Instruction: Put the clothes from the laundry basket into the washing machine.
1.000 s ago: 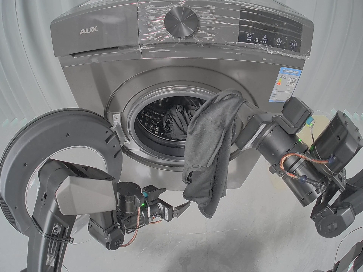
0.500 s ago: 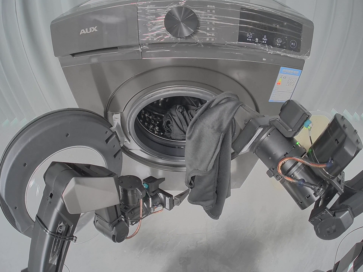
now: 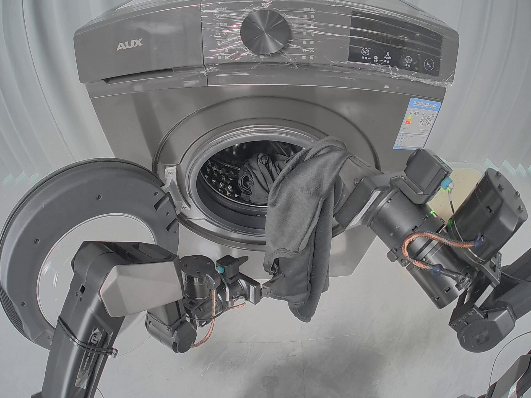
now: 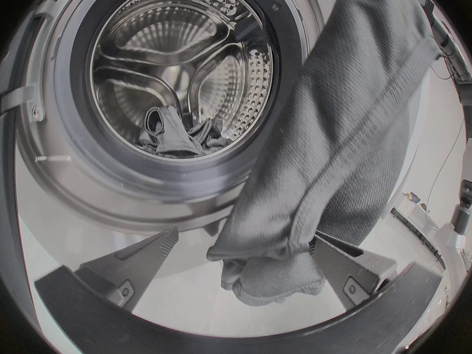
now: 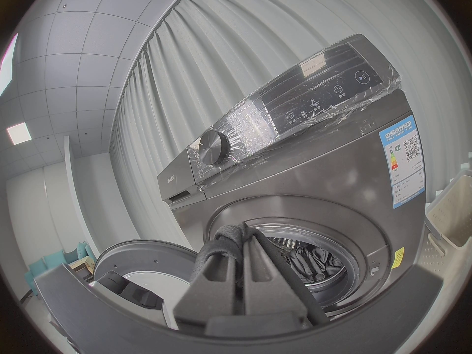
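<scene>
Left gripper (image 3: 263, 293): low, in front of the washer (image 3: 166, 111), fingers apart. The hanging hem of the garment (image 3: 301, 205) lies between them, against one finger (image 4: 354, 264), and is not pinched. Judgement: the gripper is stationed there to gather the loose tail, which would otherwise drag over the sill instead of going in.

Right gripper (image 5: 242, 244): above and beyond the left gripper, at the edge of the washer's mouth. Its fingers are together, clamped on the garment's top fold, with cloth bunched over the tips. It is probably held high so that the bulk hangs free beneath it and clears the floor (image 3: 359, 333).

Garment: draped straight down from the right gripper across one side of the opening, its lower end level with the left gripper. As far as I can tell none of it is inside yet, but the top fold hides the edge there.

Rim (image 3: 232, 233): the lower lip of the opening stands between the hem and the drum. The tail must be lifted over it.

Door (image 3: 83, 194): swung wide open beside the left gripper, off the path to the mouth.

Drum (image 4: 182, 65): beyond both grippers, open. A dark bundle (image 4: 177, 136) already lies on its bottom, with room above.

Basket (image 5: 452, 212): pale and perforated, off beyond the right gripper beside the washer. Its contents are not visible.

Curtain (image 3: 33, 84): behind everything.
</scene>
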Motion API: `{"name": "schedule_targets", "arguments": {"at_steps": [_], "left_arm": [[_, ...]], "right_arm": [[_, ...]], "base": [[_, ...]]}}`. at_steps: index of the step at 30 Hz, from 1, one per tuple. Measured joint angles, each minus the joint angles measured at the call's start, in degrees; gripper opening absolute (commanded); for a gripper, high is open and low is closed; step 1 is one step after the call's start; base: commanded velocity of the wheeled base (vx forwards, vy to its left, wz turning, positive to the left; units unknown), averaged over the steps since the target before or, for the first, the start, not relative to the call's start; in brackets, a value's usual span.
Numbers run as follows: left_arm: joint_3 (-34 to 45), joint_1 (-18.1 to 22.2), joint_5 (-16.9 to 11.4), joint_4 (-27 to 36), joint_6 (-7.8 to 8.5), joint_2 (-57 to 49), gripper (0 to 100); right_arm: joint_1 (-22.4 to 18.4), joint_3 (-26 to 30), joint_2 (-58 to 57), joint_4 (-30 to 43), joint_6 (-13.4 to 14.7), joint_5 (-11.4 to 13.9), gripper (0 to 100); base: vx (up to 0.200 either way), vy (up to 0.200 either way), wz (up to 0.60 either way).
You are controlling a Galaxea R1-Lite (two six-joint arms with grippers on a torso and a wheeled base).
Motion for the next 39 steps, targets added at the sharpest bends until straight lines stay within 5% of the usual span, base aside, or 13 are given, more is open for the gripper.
{"name": "schedule_targets", "arguments": {"at_steps": [15,16,30,39], "left_arm": [[-6.88,-0.54,0.41,-0.07,0.55,2.17,100],[-7.36,-0.56,0.46,-0.07,0.62,2.34,0],[-9.24,0.16,2.46,-0.05,0.90,3.47,0],[-2.46,0.52,2.79,-0.07,0.99,-1.96,0]], "right_arm": [[0.83,0.18,0.93,-0.33,0.15,-0.07,0],[0.83,0.18,0.96,-0.35,0.17,-0.07,0],[0.39,0.77,1.15,-0.32,0.15,-0.02,0],[-2.28,1.54,1.16,0.48,0.15,0.00,0]], "base": [[0.000,0.000,0.00],[0.000,0.000,0.00],[0.000,0.000,0.00],[0.000,0.000,0.00]]}}
